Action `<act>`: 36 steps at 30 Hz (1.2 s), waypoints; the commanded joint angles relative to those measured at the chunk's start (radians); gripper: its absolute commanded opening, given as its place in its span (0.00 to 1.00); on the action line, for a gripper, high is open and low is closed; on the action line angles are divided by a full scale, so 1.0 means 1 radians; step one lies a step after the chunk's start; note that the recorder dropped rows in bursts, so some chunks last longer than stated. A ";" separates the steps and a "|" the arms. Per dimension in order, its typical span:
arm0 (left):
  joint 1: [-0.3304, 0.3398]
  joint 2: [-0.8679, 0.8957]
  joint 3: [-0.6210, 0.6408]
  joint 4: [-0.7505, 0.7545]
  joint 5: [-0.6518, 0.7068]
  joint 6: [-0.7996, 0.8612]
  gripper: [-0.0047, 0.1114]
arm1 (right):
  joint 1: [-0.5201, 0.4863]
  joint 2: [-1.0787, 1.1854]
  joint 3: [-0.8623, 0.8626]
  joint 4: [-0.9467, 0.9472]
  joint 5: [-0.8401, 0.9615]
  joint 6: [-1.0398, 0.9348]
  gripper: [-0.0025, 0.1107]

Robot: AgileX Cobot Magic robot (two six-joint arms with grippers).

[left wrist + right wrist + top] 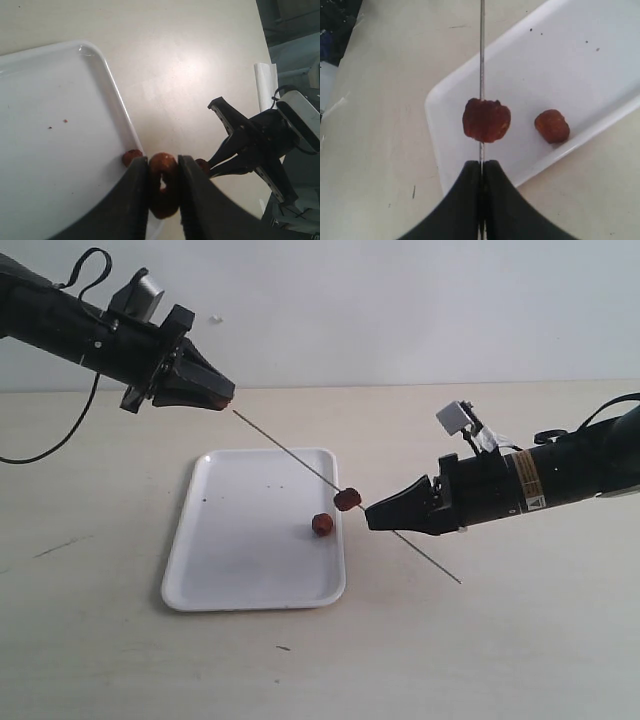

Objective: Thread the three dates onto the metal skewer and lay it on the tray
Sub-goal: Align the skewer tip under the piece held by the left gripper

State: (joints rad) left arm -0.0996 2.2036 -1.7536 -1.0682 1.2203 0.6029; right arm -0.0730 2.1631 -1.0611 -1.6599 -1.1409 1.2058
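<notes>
My right gripper (371, 517) (481, 164) is shut on the thin metal skewer (290, 454) (481, 50), which slants up toward the left gripper. One date (347, 499) (486, 120) is threaded on it just ahead of the right fingertips. A second date (322, 524) (552, 126) lies loose on the white tray (230, 570) (600, 60) near its right rim. My left gripper (226, 397) (163, 162), raised above the tray's far left corner, is shut on the third date (163, 186), right at the skewer's upper tip.
The pale tabletop (520, 640) surrounds the tray. The skewer's lower end (445, 573) pokes out behind the right gripper, over the table. A cable (50, 445) hangs from the left arm.
</notes>
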 commanded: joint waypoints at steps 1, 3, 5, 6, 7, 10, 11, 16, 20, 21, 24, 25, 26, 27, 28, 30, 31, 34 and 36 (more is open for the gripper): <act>-0.004 -0.012 -0.001 -0.020 0.001 0.006 0.22 | -0.002 -0.004 -0.003 0.007 -0.017 0.000 0.02; -0.004 -0.012 -0.001 -0.020 0.001 0.006 0.22 | -0.002 -0.004 -0.003 0.011 -0.017 0.000 0.02; -0.004 -0.012 -0.001 -0.011 0.001 0.006 0.22 | -0.002 -0.004 -0.003 0.020 -0.017 -0.002 0.02; -0.004 -0.012 -0.001 -0.008 0.001 0.006 0.22 | -0.002 -0.004 -0.003 0.023 -0.017 -0.002 0.02; -0.004 -0.012 -0.001 -0.008 0.001 0.006 0.22 | -0.002 -0.004 -0.003 0.024 -0.017 -0.002 0.02; -0.004 -0.012 -0.001 -0.008 0.001 0.006 0.22 | -0.002 -0.004 -0.003 0.027 -0.017 -0.009 0.02; -0.004 -0.012 -0.001 -0.008 0.001 0.006 0.22 | -0.002 -0.004 -0.003 0.029 -0.017 -0.009 0.02; -0.014 -0.012 -0.001 -0.008 0.001 0.004 0.22 | -0.002 -0.004 -0.003 0.031 -0.020 -0.011 0.02; -0.029 -0.012 -0.001 -0.008 0.001 0.006 0.22 | -0.002 -0.004 -0.003 0.031 -0.027 -0.011 0.02; -0.030 -0.012 -0.001 -0.008 0.001 0.008 0.22 | -0.002 -0.004 -0.003 0.031 -0.034 -0.011 0.02; -0.031 -0.012 -0.001 -0.008 0.001 0.008 0.22 | -0.002 -0.004 -0.003 0.031 -0.039 -0.011 0.02; -0.031 -0.012 -0.001 -0.008 0.001 0.008 0.22 | -0.002 -0.004 -0.003 0.031 -0.039 -0.011 0.02; -0.031 -0.012 -0.001 -0.008 0.001 0.008 0.22 | -0.002 -0.004 -0.003 0.031 -0.039 -0.013 0.02; -0.034 -0.012 -0.001 -0.007 0.001 0.010 0.22 | -0.002 -0.004 -0.003 0.031 -0.041 -0.013 0.02; -0.034 -0.012 -0.001 -0.007 0.001 0.010 0.22 | -0.002 -0.004 -0.003 0.031 -0.041 -0.021 0.02; -0.036 -0.010 -0.001 -0.007 0.001 0.015 0.22 | -0.002 -0.004 -0.003 0.037 -0.041 -0.027 0.02; -0.036 -0.010 -0.001 -0.004 0.001 0.017 0.22 | -0.002 -0.004 -0.003 0.039 -0.041 -0.027 0.02; -0.029 -0.010 -0.001 -0.004 0.001 0.024 0.22 | -0.002 -0.004 -0.003 0.041 -0.041 -0.027 0.02; -0.018 -0.010 -0.001 -0.004 0.001 0.024 0.22 | -0.002 -0.004 -0.003 0.040 -0.041 -0.027 0.02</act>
State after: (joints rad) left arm -0.1237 2.2036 -1.7536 -1.0663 1.2145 0.6188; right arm -0.0730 2.1631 -1.0611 -1.6391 -1.1559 1.1941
